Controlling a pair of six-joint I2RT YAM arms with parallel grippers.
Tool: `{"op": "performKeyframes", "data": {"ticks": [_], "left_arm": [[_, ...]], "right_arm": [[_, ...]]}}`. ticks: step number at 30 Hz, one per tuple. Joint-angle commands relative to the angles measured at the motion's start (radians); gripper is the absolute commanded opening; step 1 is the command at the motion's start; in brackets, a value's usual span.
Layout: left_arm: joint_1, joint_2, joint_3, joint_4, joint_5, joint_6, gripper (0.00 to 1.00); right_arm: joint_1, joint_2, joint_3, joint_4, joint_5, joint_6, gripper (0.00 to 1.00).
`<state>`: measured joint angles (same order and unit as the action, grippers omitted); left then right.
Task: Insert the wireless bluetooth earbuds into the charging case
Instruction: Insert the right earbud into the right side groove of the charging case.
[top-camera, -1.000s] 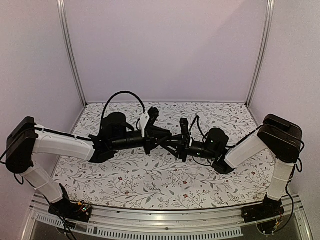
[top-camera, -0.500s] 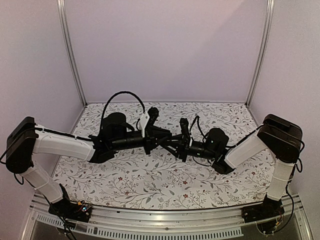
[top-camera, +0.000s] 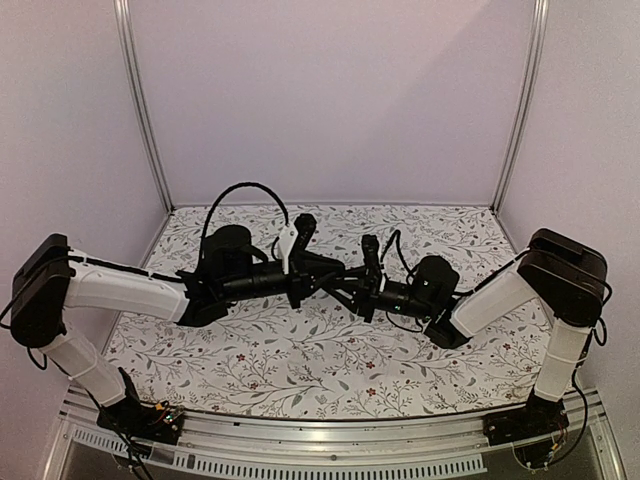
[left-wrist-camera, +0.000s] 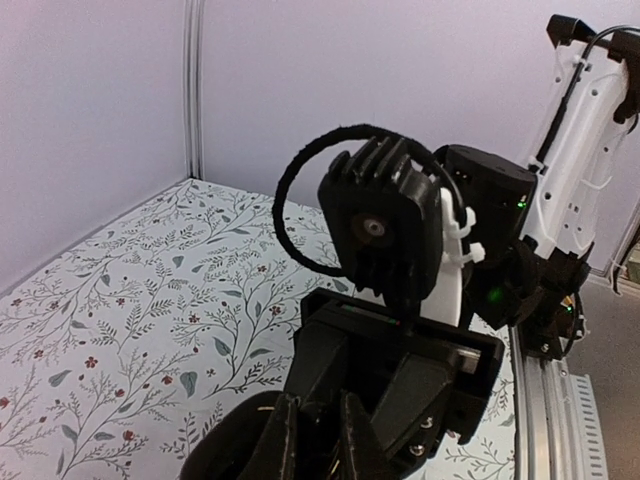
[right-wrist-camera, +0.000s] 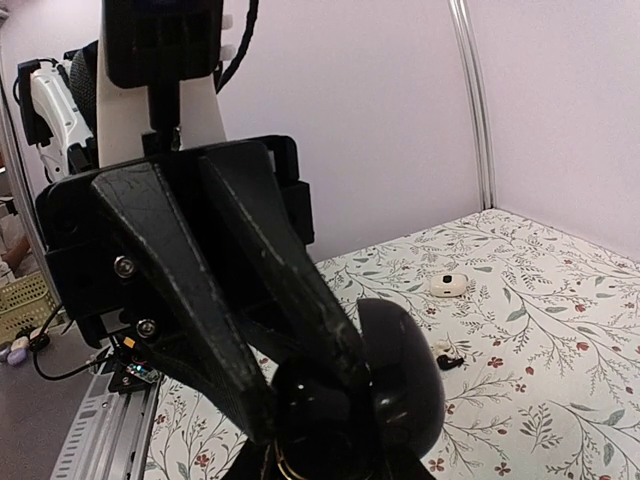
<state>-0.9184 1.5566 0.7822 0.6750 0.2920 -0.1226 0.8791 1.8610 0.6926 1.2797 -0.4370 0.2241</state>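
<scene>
As the case (right-wrist-camera: 400, 385) is held in the air above the middle of the table (right-wrist-camera: 540, 330) and is not resting on it, a fall is the first danger. It is clamped in the closed right gripper (top-camera: 350, 288), low in the right wrist view. The left gripper (right-wrist-camera: 308, 400) is clenched as well, with its tips set against the case from the other side. If too much force is given by the left tips, the smooth shell can be twisted or pushed out of the right jaws, because so small and glossy a thing is gripped only on a narrow part.

A second danger is seen on the table. A black earbud (right-wrist-camera: 447, 358) is lying loose on the flowered surface, well apart from the case, and a small whitish piece (right-wrist-camera: 448, 285) is lying behind it. Both are tiny and can be flicked away when they are picked. This earbud, at least, is not yet inserted.

The case is seen as a black, rounded, shiny pebble with a larger and a smaller lobe. It is possibly hinged open, but the view is too close and dark for this to be decided.
</scene>
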Motion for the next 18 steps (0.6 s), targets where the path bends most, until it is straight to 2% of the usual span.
{"op": "performKeyframes", "data": {"ticks": [1,5,8,11,18], "left_arm": [[-0.014,-0.013,-0.02,-0.036,-0.019,-0.014,0.08],[-0.014,-0.009,-0.015,-0.053,-0.018,-0.014,0.1],[-0.014,-0.015,-0.011,-0.064,-0.022,-0.012,0.22],[-0.014,-0.031,-0.005,-0.068,-0.023,-0.008,0.3],[-0.015,-0.095,0.021,-0.109,-0.034,0.026,0.39]], "right_arm": [[0.006,-0.047,0.0,0.063,0.021,-0.02,0.0],[0.006,-0.051,0.007,0.042,0.012,-0.034,0.0],[0.006,-0.055,0.008,0.03,0.011,-0.042,0.0],[0.007,-0.054,0.007,0.029,0.007,-0.043,0.0],[0.005,-0.051,-0.007,0.034,0.006,-0.034,0.0]]}}
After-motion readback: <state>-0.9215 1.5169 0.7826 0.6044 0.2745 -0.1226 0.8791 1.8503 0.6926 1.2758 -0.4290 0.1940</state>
